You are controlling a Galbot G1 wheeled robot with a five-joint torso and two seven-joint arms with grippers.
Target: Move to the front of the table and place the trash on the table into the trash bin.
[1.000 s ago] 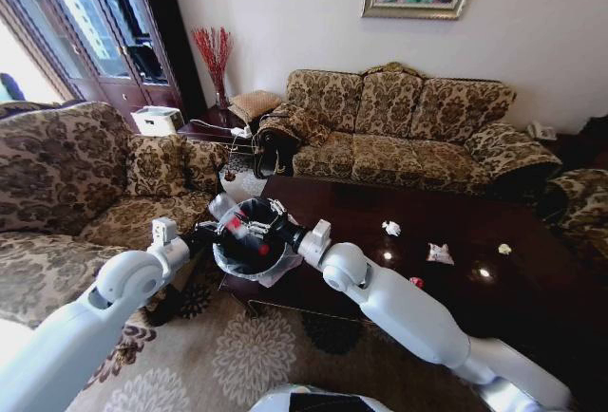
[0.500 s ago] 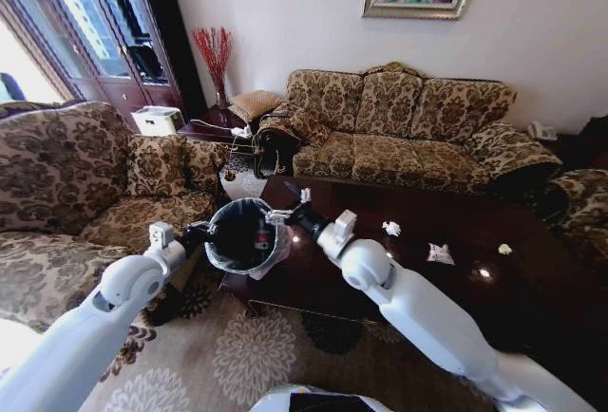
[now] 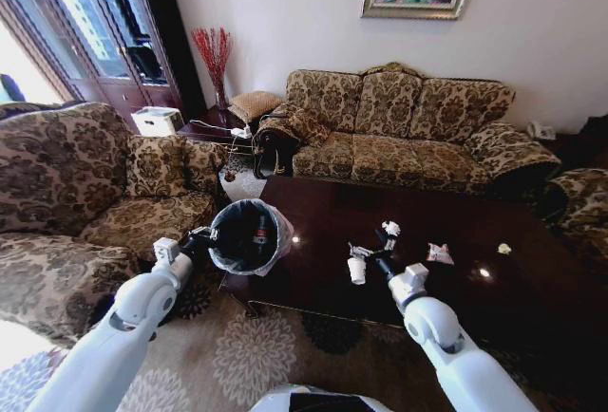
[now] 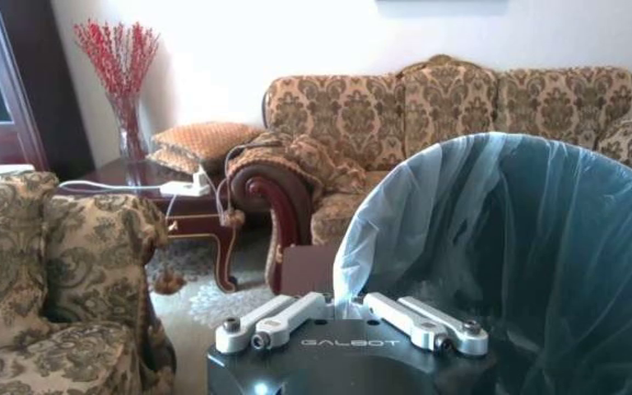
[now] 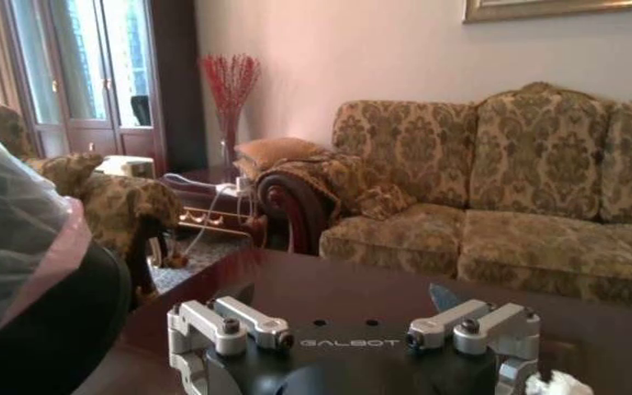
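Observation:
My left gripper (image 3: 205,238) is shut on the rim of the black, bag-lined trash bin (image 3: 249,237), holding it at the near left corner of the dark table (image 3: 318,205). In the left wrist view its fingers (image 4: 294,313) meet on the liner at the trash bin (image 4: 536,271) rim. A bottle with a red label (image 3: 261,234) lies inside the bin. My right gripper (image 3: 370,244) hovers open over the table's middle, just above a white paper cup (image 3: 357,270). A paper wad (image 3: 390,229), a red-white wrapper (image 3: 439,253) and a small wad (image 3: 504,249) lie farther right.
A patterned armchair (image 3: 66,184) stands left of the bin and a long sofa (image 3: 408,132) runs behind the table. A side table (image 3: 214,127) with a vase of red twigs fills the far corner. Floral carpet (image 3: 237,355) lies in front of the table.
My right gripper has let the red-labelled bottle go into the bin and swung right, away from the bin, to above the cup. The left arm still holds the bin.

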